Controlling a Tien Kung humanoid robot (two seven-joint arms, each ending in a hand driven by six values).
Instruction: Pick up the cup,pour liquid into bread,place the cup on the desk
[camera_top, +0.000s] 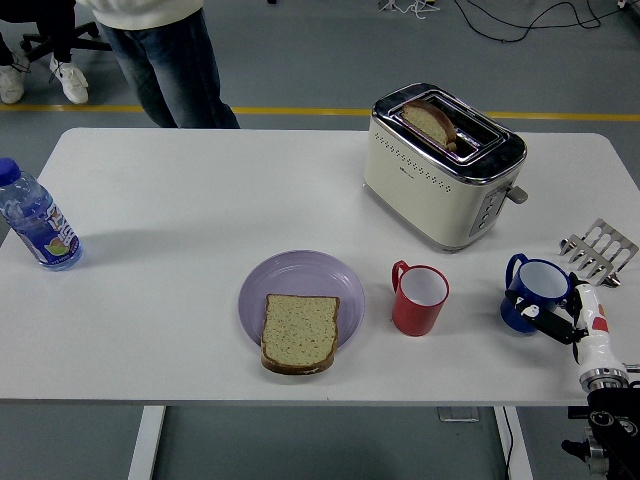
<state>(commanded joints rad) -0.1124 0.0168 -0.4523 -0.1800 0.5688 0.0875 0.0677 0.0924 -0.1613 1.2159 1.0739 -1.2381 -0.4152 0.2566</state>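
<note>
Blue cup (533, 294) sat gripped in the right hand (560, 318); the bread slice (299, 332) on its purple plate (300, 280) lay far toward nine o'clock.

Plate (300, 280) centre tabletop (180, 210), bread slice (299, 332) on its near edge. Mug (420, 299) right of plate. Toaster (442, 164) behind mug, toast (430, 122) in slot. Cup (534, 294) far right, rack (599, 251) behind. Bottle (35, 220) far left.

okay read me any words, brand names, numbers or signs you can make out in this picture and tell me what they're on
None can be read.
Water bottle: the label shows only a blurred picture, its print too small.
Toaster: the front has a dotted pattern and side buttons, no legible marks.
Red cup and blue cup: plain.
</note>
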